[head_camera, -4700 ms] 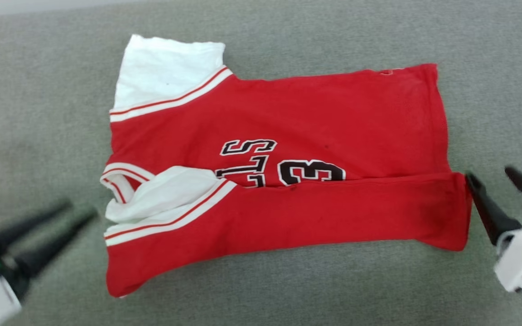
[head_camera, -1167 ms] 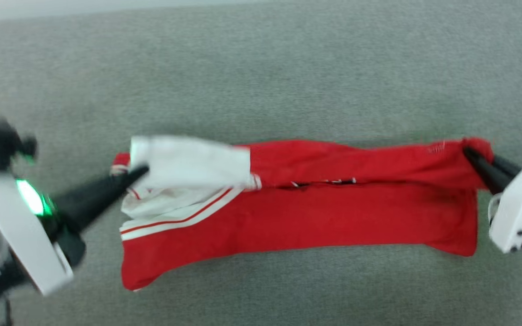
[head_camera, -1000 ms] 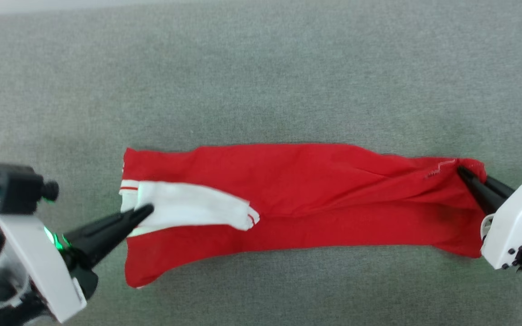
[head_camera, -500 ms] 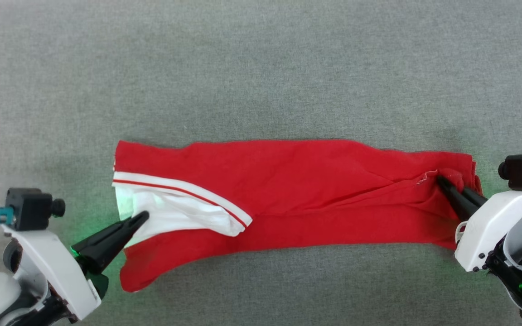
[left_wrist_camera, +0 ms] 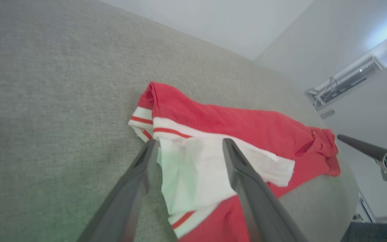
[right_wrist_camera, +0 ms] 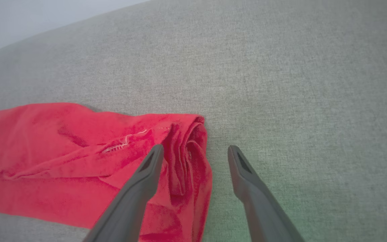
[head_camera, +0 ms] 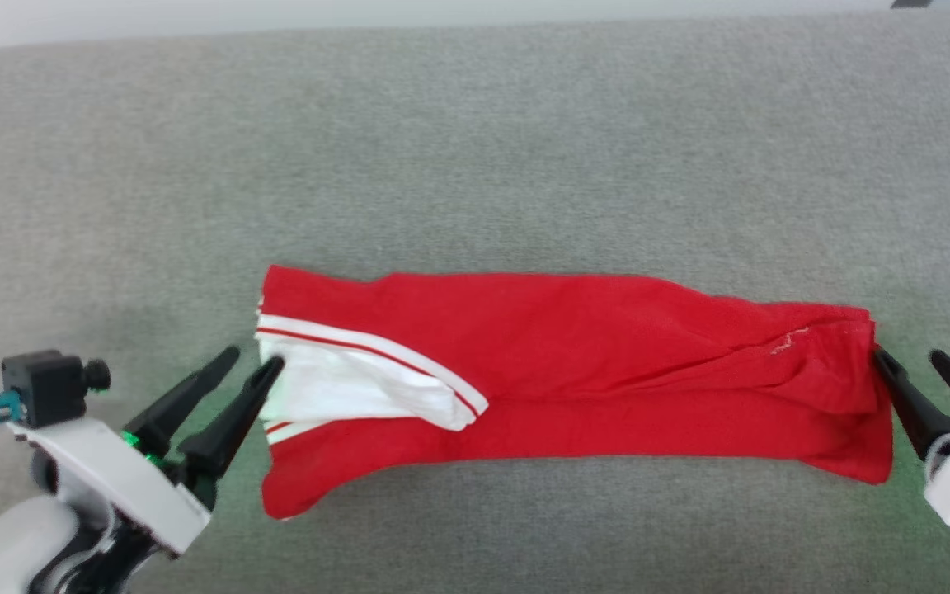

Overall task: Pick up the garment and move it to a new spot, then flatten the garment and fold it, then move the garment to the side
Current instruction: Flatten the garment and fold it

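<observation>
Garment (head_camera: 590, 363): I see it folded into a long red band lying flat on the grey surface (head_camera: 475, 165), running 9 to 3 o'clock in the head view, a little toward 6 from centre. Print is not visible. The white sleeve (head_camera: 351, 392) with its red-and-white stripe trim (head_camera: 359, 346) lies on top at the 9 o'clock end. The hem at the 3 o'clock end is bunched into soft folds.

Left pincer (head_camera: 254, 356): at the 9 o'clock end, fingers spread, holding nothing. In its wrist view, one finger is over the sleeve and the other is beside the sleeve's edge. I cannot tell whether they touch it.

Right pincer (head_camera: 906, 355): at the 3 o'clock end, fingers spread, holding nothing. One finger is at the hem folds, the other over bare surface.
</observation>
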{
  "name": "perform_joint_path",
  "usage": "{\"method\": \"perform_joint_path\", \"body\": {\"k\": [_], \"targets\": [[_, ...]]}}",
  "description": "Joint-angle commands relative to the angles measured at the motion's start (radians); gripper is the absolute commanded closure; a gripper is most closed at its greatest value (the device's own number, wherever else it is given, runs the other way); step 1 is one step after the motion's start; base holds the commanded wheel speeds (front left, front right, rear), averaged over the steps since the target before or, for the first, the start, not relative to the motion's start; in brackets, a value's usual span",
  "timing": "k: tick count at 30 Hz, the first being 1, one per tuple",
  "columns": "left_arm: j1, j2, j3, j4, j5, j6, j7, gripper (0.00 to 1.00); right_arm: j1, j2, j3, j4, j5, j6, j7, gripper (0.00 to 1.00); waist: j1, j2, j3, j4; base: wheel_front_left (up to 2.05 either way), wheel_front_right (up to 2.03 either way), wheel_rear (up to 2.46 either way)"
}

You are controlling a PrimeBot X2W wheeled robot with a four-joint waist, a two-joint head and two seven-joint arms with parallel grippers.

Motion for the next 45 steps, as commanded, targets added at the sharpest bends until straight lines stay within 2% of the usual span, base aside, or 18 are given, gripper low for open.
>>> {"method": "perform_joint_path", "body": {"k": [1, 7, 9, 12, 18, 23, 26, 30, 33, 39, 40, 41, 43, 45], "targets": [[0.038, -0.051, 0.064, 0.015, 0.012, 0.0, -0.001, 0.0, 0.027, 0.001, -0.028, -0.006, 0.007, -0.002, 0.016, 0.0, 0.0, 0.0, -0.022, 0.032, 0.0, 0.0, 0.0], [0.164, -0.206, 0.266, 0.041, 0.127, 0.0, -0.002, 0.0, 0.059, 0.01, -0.089, 0.0, 0.027, -0.002, 0.088, 0.0, 0.0, 0.0, -0.03, 0.081, 0.0, 0.0, 0.0], [0.202, -0.236, 0.322, 0.048, 0.197, 0.001, -0.002, 0.0, 0.048, 0.015, -0.1, 0.006, 0.036, -0.002, 0.118, 0.0, 0.0, 0.0, -0.03, 0.094, 0.0, 0.0, 0.0], [0.247, -0.314, 0.419, 0.065, 0.288, 0.0, -0.002, 0.0, 0.026, 0.027, -0.12, 0.024, 0.035, -0.002, 0.159, 0.0, 0.0, 0.0, -0.031, 0.109, 0.0, 0.0, 0.0], [0.307, -0.398, 0.599, 0.118, 0.556, 0.0, -0.002, 0.0, -0.02, 0.054, -0.119, 0.07, -0.003, -0.002, 0.238, 0.0, 0.0, 0.0, -0.035, 0.121, 0.0, 0.0, 0.0], [0.34, -0.475, 0.733, 0.096, 0.799, 0.0, -0.002, 0.0, -0.049, 0.08, -0.14, 0.103, -0.041, -0.002, 0.317, 0.0, 0.0, 0.0, -0.045, 0.126, 0.0, 0.0, 0.0], [0.357, -0.509, 0.774, 0.062, 0.892, 0.0, -0.002, 0.0, -0.068, 0.103, -0.178, 0.098, -0.073, -0.002, 0.364, 0.0, 0.0, 0.0, -0.047, 0.128, 0.0, 0.0, 0.0], [0.365, -0.537, 0.811, 0.042, 0.953, 0.001, -0.002, 0.0, -0.096, 0.146, -0.244, 0.073, -0.122, -0.002, 0.431, 0.0, 0.0, 0.0, -0.04, 0.126, 0.0, 0.0, 0.0], [0.371, -0.558, 0.83, 0.06, 0.958, 0.001, -0.002, 0.0, -0.12, 0.177, -0.264, 0.074, -0.164, -0.002, 0.472, 0.0, 0.0, 0.0, -0.028, 0.12, 0.0, 0.0, 0.0], [0.36, -0.569, 0.829, 0.083, 0.968, 0.001, -0.002, 0.0, -0.156, 0.217, -0.235, 0.133, -0.221, -0.002, 0.465, 0.0, 0.0, 0.0, -0.01, 0.111, 0.0, 0.0, 0.0], [0.357, -0.569, 0.831, 0.086, 0.967, 0.001, -0.002, 0.0, -0.16, 0.221, -0.221, 0.147, -0.227, -0.002, 0.461, 0.46, 0.0, 0.0, -0.007, 0.11, 0.0, 0.0, 0.0], [0.356, -0.568, 0.834, 0.087, 0.965, 0.001, -0.002, 0.0, -0.164, 0.226, -0.205, 0.158, -0.234, -0.001, 0.453, 0.6, 0.0, 0.0, -0.005, 0.108, 0.0, 0.0, 0.0], [0.358, -0.572, 0.842, 0.08, 0.961, 0.001, -0.002, 0.0, -0.177, 0.23, -0.193, 0.174, -0.243, -0.001, 0.435, 1.0, 0.0, 0.0, -0.003, 0.105, 0.0, 0.0, 0.0], [0.363, -0.569, 0.857, 0.073, 0.965, 0.001, -0.002, 0.0, -0.184, 0.232, -0.185, 0.18, -0.248, -0.001, 0.421, 1.0, 0.0, 0.0, -0.002, 0.098, 0.0, 0.0, 0.0]]}}
